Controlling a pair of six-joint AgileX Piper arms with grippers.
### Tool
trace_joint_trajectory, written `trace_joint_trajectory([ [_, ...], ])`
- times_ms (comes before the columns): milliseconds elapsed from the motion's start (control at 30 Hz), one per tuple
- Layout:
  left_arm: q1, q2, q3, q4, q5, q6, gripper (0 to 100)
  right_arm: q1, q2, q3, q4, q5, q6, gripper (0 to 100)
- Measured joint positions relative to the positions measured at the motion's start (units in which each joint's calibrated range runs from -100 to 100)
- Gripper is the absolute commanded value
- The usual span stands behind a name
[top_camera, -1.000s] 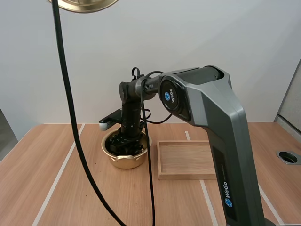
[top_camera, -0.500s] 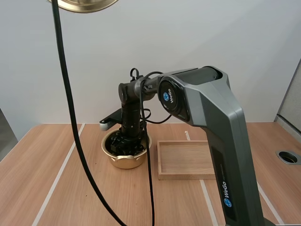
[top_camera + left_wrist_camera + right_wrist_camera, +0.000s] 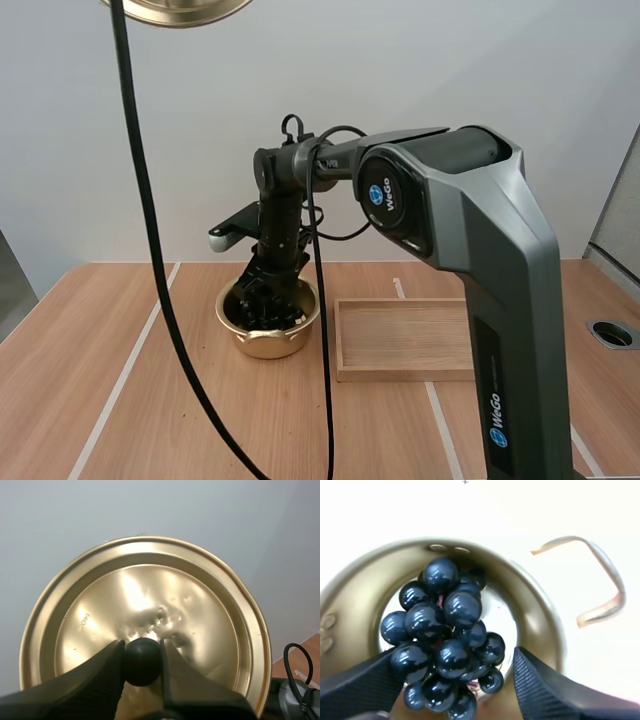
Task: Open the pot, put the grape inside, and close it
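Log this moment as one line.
left gripper: shut on round golden lid by its black knob, aloft | right gripper: open above golden metal pot | bunch of dark grapes: inside pot | pending: close pot

A light wooden table (image 3: 120,400), crossed by thin pale stripes. A round gold pot (image 3: 268,343) stands on it towards the back. Just beside the pot lies a shallow rectangular wooden tray (image 3: 400,374). A round dark-rimmed hole (image 3: 612,334) sits near the table's edge, well apart from the tray.

Left-wrist lid (image 3: 200,615) close-up, perhaps shared overhead
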Motion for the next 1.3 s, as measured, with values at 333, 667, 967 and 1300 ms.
trace_joint_trajectory([
  [333,0.0,0.0,0.0,0.0,0.0,-0.44,0,0.0,-6.37,0.0,-0.09,0.0,0.21,100],
  [667,0.0,0.0,0.0,0.0,0.0,-0.63,0,-0.15,-17.7,0.0,-5.09,0.31,3.26,100],
  [967,0.0,0.14,0.0,0.0,4.56,-1.65,0,-5.2,-25.45,0.0,-7.78,7.29,5.05,100],
  [1300,0.0,0.68,3.65,-0.11,4.69,-1.75,0,-14.23,-30.92,0.0,-5.11,8.32,5.25,45],
])
